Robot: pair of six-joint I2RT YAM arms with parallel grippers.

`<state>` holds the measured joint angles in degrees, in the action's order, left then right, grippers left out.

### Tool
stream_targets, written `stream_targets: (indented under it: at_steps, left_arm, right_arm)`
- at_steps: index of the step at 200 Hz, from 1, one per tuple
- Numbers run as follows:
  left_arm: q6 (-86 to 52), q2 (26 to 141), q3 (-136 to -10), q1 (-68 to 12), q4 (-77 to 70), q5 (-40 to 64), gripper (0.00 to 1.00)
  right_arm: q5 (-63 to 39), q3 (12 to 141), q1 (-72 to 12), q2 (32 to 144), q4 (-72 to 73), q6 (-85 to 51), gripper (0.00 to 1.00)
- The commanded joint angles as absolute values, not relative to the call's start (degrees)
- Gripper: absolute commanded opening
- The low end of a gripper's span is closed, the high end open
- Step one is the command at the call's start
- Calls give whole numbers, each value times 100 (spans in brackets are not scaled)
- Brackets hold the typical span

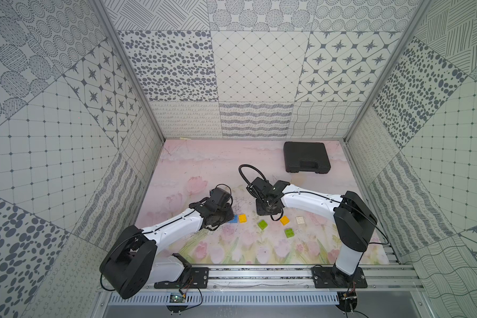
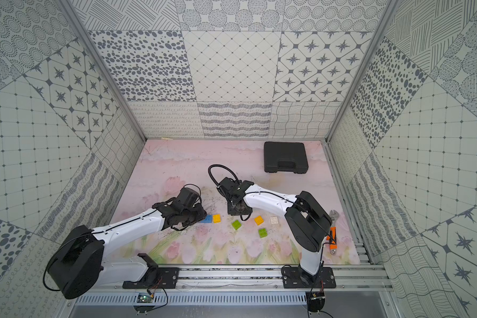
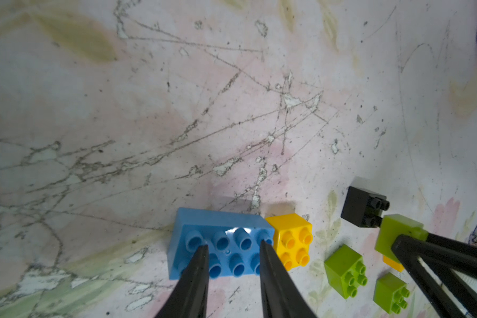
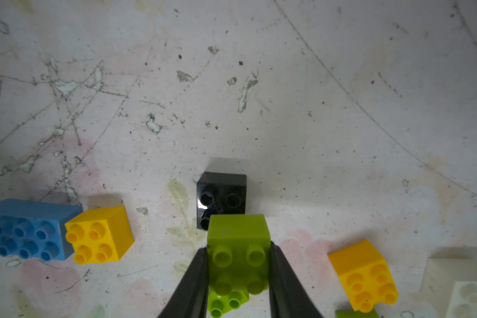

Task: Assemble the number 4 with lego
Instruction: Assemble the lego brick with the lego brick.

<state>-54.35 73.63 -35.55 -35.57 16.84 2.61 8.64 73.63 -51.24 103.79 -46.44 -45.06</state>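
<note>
The 4 looks barely begun to me: my right gripper (image 4: 237,247) is clamped on a green brick (image 4: 237,232) right beside the black brick (image 4: 226,192), seemingly unjoined. My left gripper (image 3: 233,243) hangs parted over the blue brick (image 3: 218,221), which touches a yellow brick (image 3: 288,234); remaining bricks (image 1: 289,233) lie loose nearby.

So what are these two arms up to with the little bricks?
The right tool is clamped on a lime green brick, holding it right next to the black brick. The left tool stands open over the blue brick, which has a yellow brick beside it. No figure shows yet; other bricks lie loose.
</note>
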Motion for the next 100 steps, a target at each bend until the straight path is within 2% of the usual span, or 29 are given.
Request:
stream_targets:
  at_steps: [1, 100]
  left_arm:
    - [-5360, 7345, -3530, -3510, 1581, 391, 34]
    - [-5353, 7483, -3505, -3497, 1481, 482, 33]
  right_arm:
    - [965, 7622, -5126, 10462, -4474, -4564, 26]
    - [1037, 7796, -5129, 10747, -4506, -4583, 27]
